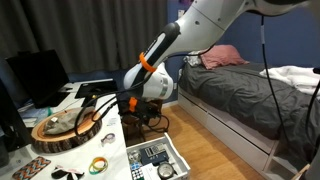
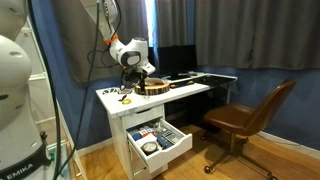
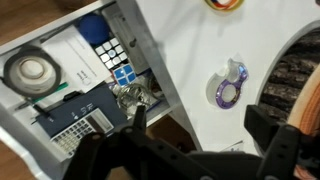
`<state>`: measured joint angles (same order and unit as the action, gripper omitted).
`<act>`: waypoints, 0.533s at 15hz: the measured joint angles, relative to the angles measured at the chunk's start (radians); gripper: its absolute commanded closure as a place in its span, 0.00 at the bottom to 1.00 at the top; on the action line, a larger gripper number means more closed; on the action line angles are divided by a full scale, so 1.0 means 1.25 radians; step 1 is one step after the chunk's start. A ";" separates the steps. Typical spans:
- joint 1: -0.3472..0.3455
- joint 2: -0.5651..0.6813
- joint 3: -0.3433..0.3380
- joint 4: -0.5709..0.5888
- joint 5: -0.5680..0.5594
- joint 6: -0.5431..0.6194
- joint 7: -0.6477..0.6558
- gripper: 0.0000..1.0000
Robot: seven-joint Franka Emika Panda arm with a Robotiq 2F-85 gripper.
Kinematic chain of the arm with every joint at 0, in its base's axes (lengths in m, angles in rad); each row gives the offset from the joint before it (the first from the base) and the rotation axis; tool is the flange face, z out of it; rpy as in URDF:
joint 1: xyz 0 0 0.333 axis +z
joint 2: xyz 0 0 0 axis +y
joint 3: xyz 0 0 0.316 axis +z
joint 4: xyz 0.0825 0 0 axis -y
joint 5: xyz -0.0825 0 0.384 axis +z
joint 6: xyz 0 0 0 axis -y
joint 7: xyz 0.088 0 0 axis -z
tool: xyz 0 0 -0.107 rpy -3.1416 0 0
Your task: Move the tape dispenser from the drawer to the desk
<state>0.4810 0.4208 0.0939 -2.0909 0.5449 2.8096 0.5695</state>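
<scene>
A small purple tape dispenser (image 3: 228, 85) with a ring-shaped roll lies on the white desk (image 3: 190, 40), near the edge beside the drawer. The white drawer (image 3: 142, 55) is pulled out and holds a round grey-white roll, blue and white blocks and a calculator. My gripper (image 3: 200, 125) is open and empty, above the desk edge just short of the dispenser, with one finger over the drawer side and the other over the desk. The gripper also shows in both exterior views (image 1: 135, 103) (image 2: 135, 74), above the desk (image 2: 185, 90) and the open drawer (image 1: 178, 158) (image 2: 172, 150).
A round wooden slab (image 1: 65, 130) lies on the desk. A yellow tape roll (image 3: 225, 3) sits further along the desk. A monitor (image 1: 38, 75) stands at the back. A brown chair (image 2: 250, 120) stands by the desk and a grey bed (image 1: 250, 90) is nearby.
</scene>
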 measured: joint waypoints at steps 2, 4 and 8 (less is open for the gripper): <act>0.021 -0.082 -0.039 -0.083 -0.134 -0.016 0.049 0.00; 0.074 -0.152 -0.113 -0.147 -0.266 -0.050 0.102 0.00; 0.264 -0.237 -0.330 -0.215 -0.526 -0.161 0.244 0.00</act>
<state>0.8113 0.1252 -0.3185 -2.3591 -0.1122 2.6087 0.8749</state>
